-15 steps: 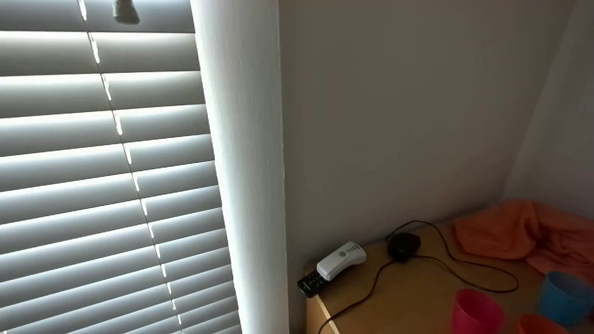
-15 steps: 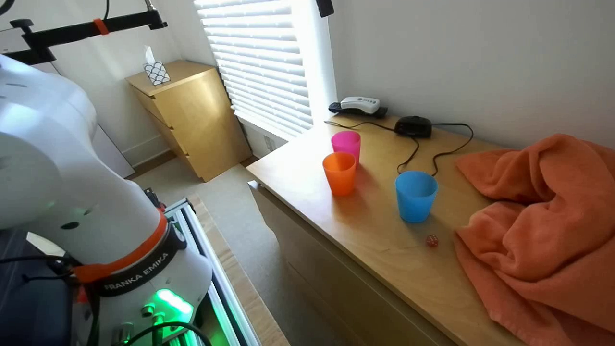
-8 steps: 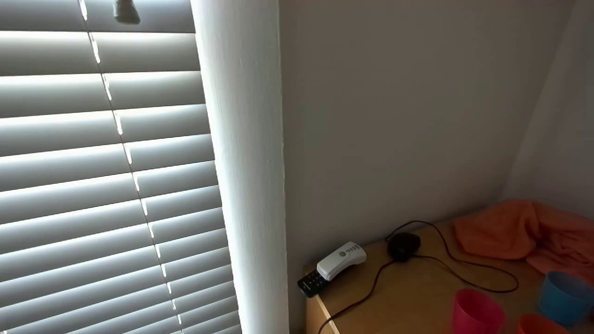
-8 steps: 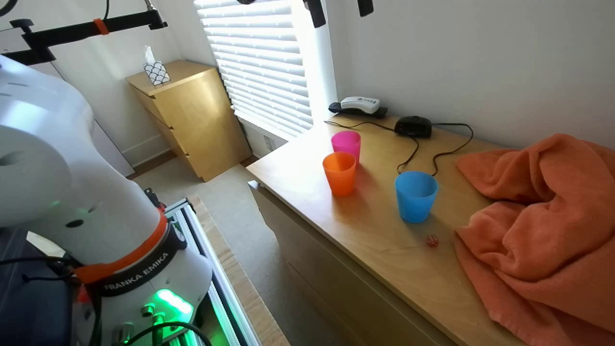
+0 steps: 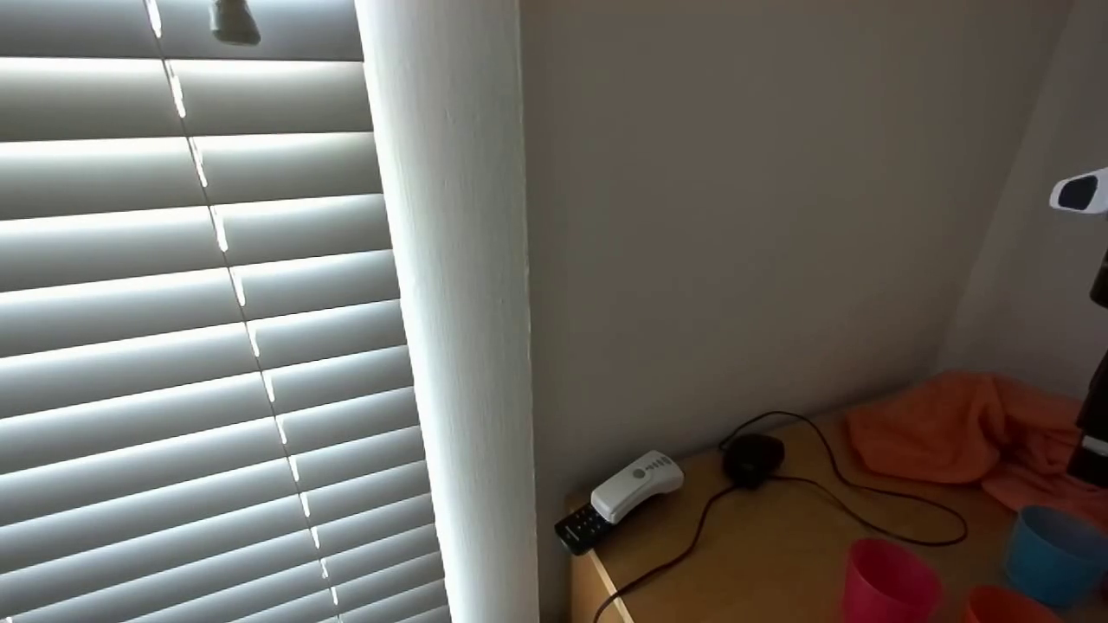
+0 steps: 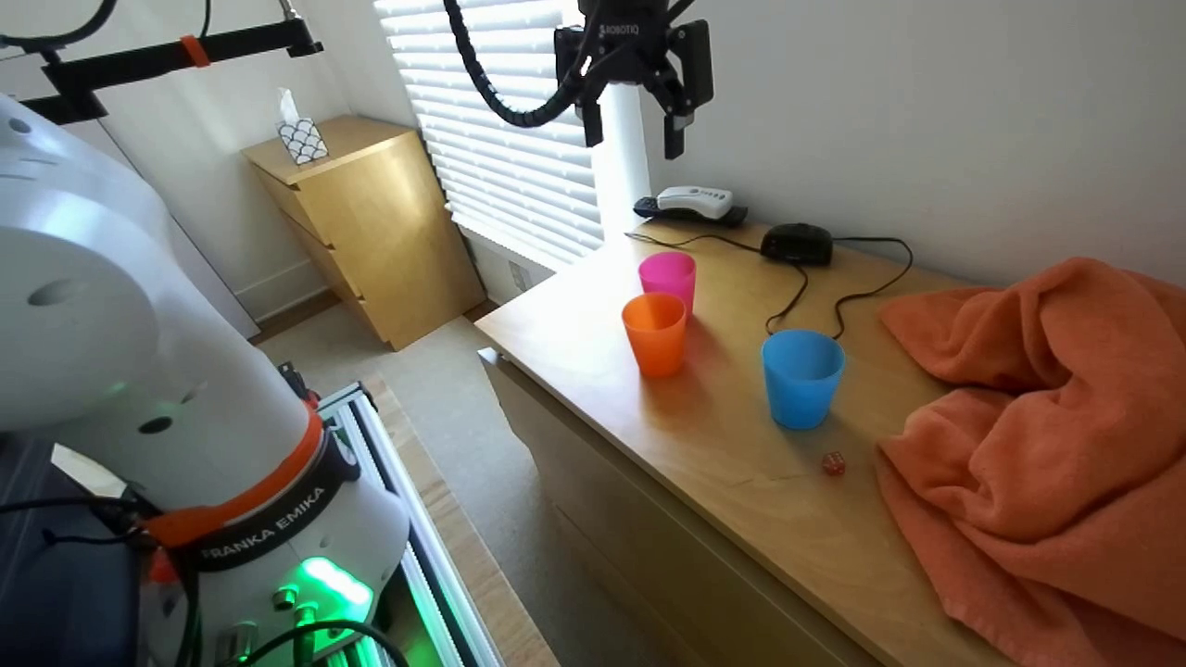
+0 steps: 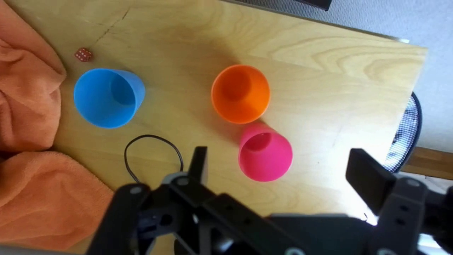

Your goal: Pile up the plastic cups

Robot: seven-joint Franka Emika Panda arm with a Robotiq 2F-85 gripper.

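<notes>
Three plastic cups stand upright and apart on the wooden dresser top (image 6: pixel 723 463). The pink cup (image 6: pixel 665 270) is partly hidden behind the orange cup (image 6: pixel 656 341) in an exterior view. The blue cup (image 6: pixel 801 384) stands nearer the towel. The wrist view shows the pink cup (image 7: pixel 267 157), the orange cup (image 7: pixel 242 95) and the blue cup (image 7: pixel 106 99) from above, all hollow side up. My gripper (image 6: pixel 634 139) is open and empty, high above the dresser. In the wrist view the pink cup appears between the open fingers (image 7: pixel 199 164), well below them.
An orange towel (image 6: pixel 1066 417) lies bunched beside the blue cup. A small red die (image 6: pixel 834 463) lies near that cup. A black device (image 6: pixel 797 244) with a cable and a white remote (image 6: pixel 695 201) on a black one lie by the wall.
My gripper has come down into view above the dresser and now also shows at the right edge of an exterior view. The cups have not moved.
</notes>
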